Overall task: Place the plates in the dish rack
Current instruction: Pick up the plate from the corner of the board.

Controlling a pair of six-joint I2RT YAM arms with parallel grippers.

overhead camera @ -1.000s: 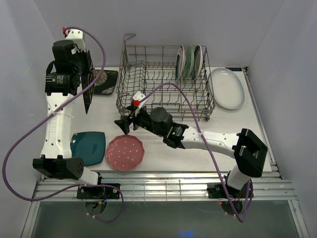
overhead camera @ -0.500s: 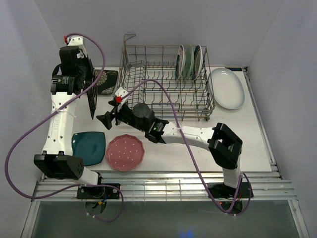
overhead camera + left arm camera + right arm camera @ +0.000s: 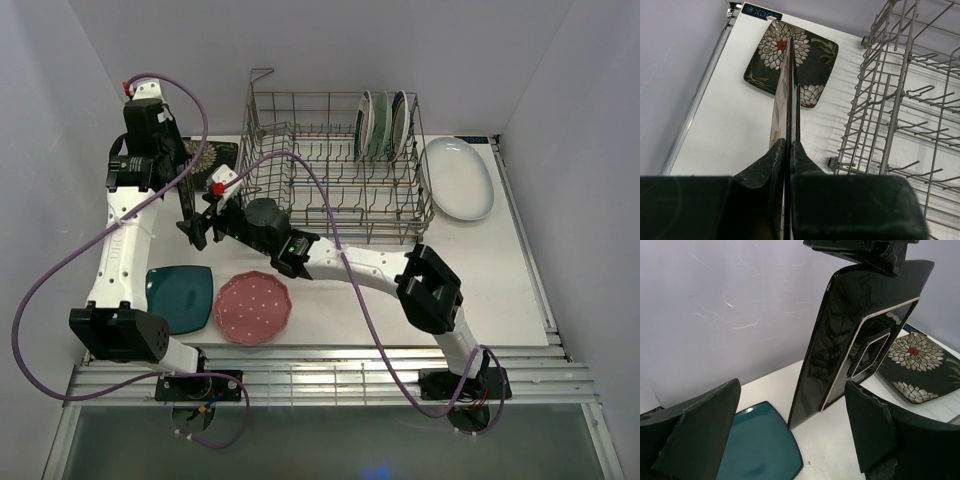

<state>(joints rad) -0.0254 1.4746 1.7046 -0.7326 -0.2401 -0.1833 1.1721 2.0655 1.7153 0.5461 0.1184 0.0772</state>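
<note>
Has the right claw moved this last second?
Yes, leftward: the right claw passed the left corner of the dish rack and reached the black plate the left claw holds.

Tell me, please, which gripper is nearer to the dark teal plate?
Right. The right gripper hovers open just past the far edge of the dark teal plate; the left gripper is farther back and higher, shut on the upright black square plate.

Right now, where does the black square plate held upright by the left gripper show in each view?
Top external: the black square plate, edge-on, upper left.
Left wrist: centre, edge-on, running up the picture.
Right wrist: upper centre-right, glossy underside towards the camera.
Shared landmark: the black floral square plate lying flat, in all three.
</note>
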